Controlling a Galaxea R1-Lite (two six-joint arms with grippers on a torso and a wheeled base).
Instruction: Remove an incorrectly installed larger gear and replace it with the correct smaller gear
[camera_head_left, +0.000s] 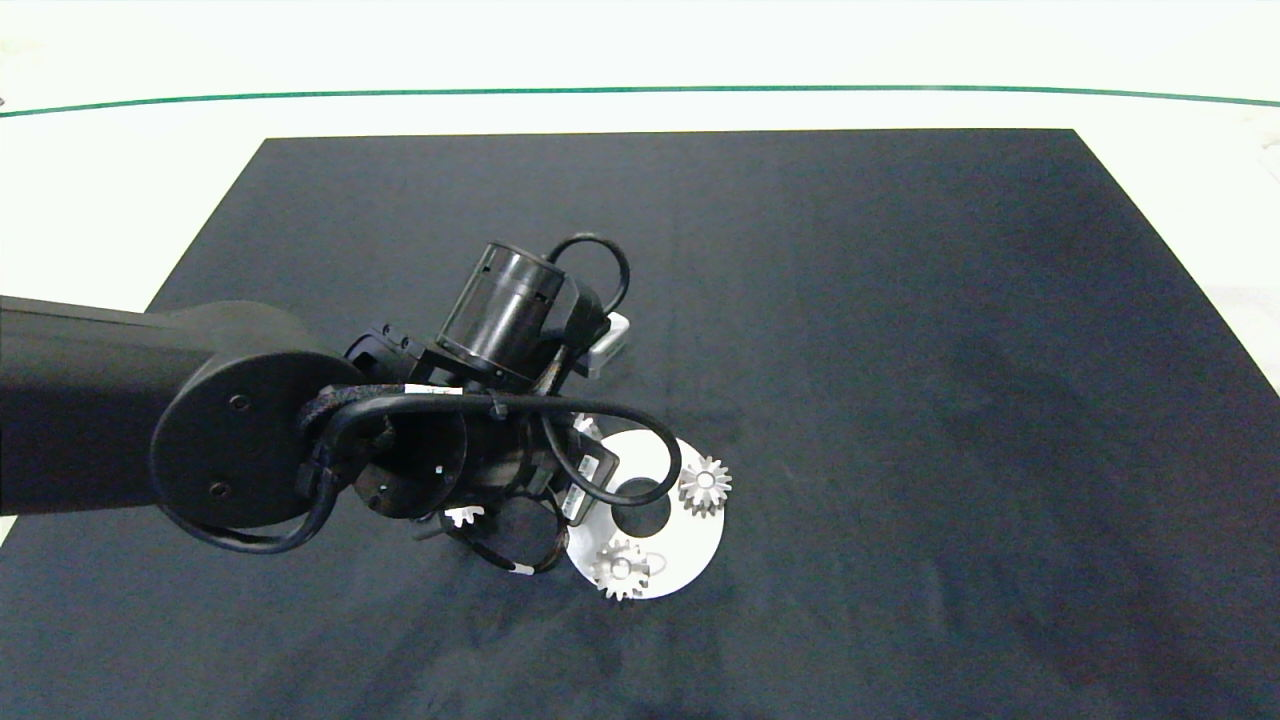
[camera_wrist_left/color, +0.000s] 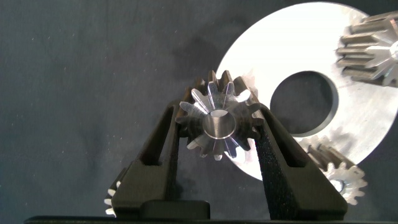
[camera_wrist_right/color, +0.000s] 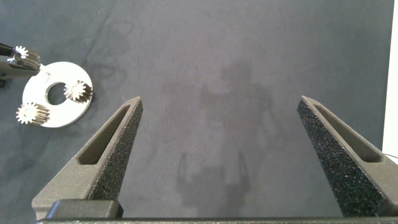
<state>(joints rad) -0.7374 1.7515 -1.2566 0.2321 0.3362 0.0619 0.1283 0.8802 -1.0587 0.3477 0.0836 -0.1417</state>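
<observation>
While our left gripper (camera_wrist_left/color: 217, 134) sits below centre in the head view, clamped on a gear (camera_wrist_left/color: 217, 118) above the round plate's (camera_wrist_left/color: 292, 50) edge, we cannot tell whether it is the larger or smaller one. Two gears (camera_head_left: 705, 485) (camera_head_left: 620, 568) stand on the plate. Our right gripper (camera_wrist_right/color: 221, 149) hangs wide open, holding nothing.

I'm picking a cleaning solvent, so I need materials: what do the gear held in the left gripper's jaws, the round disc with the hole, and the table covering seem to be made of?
The silver toothed gear, clamped in the left gripper, looks like machined metal: bright glints on teeth and bore. The flat round silver plate seems brushed metal, with a soft sheen. The dark mat looks like matte fabric, faintly wrinkled; it may be felt.
</observation>
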